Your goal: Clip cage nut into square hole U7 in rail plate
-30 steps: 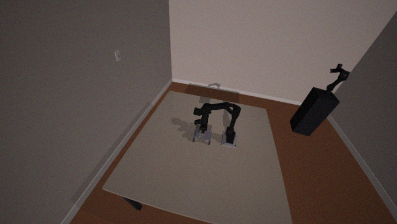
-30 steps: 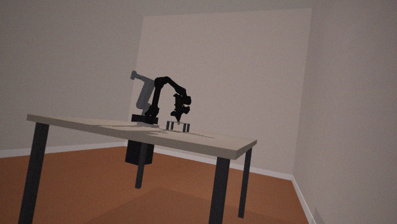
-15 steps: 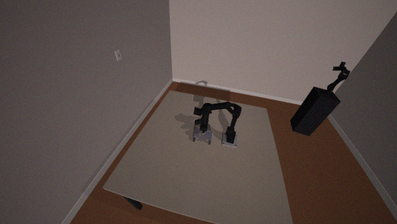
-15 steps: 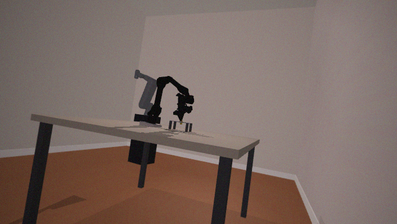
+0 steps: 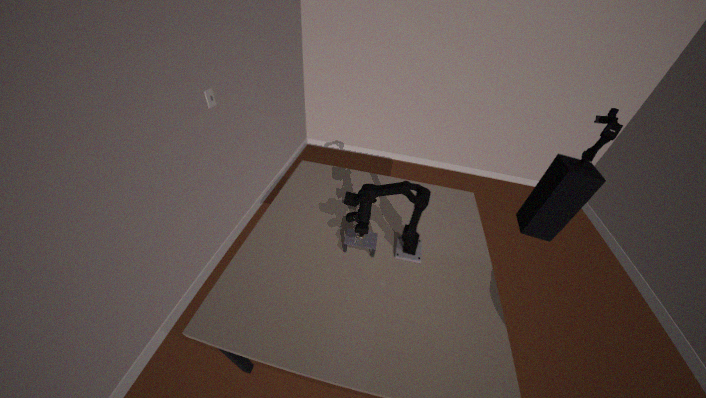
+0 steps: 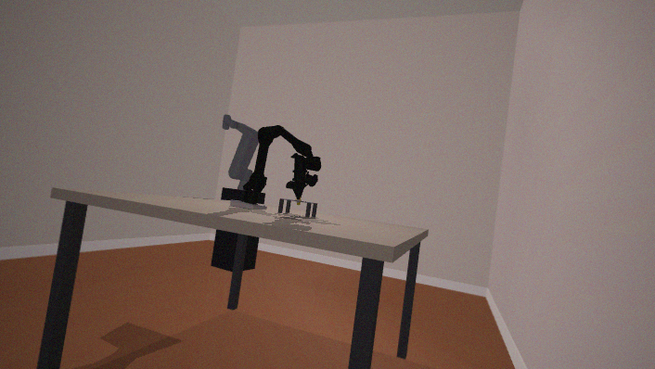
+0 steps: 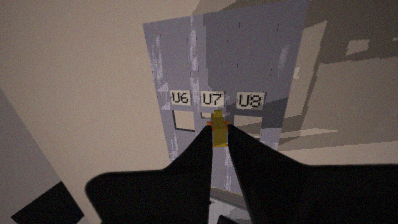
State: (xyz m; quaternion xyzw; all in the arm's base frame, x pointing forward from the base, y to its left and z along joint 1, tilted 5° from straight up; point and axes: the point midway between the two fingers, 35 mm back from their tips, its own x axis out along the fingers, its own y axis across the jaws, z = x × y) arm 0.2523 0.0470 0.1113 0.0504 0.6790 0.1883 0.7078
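My gripper (image 7: 218, 130) (image 6: 299, 199) is shut on the yellow cage nut (image 7: 219, 135) (image 6: 299, 202), with orange parts showing at its sides. The nut is at the U7 hole of the grey rail plate (image 7: 230, 55) (image 5: 369, 241), just below the U7 label (image 7: 212, 99), and covers most of that hole. In the exterior view the nut is at plate height and seems to reach slightly below the plate. Whether its wings are through the hole is hidden by the fingers and the nut.
The square U6 hole (image 7: 185, 121) is left of the nut and the U8 hole is right of it. The plate stands on short dark legs (image 6: 308, 209) on the table (image 5: 320, 310). The arm's base plate (image 5: 408, 257) is beside it. A second arm stands on a black block (image 5: 560, 200) off the table.
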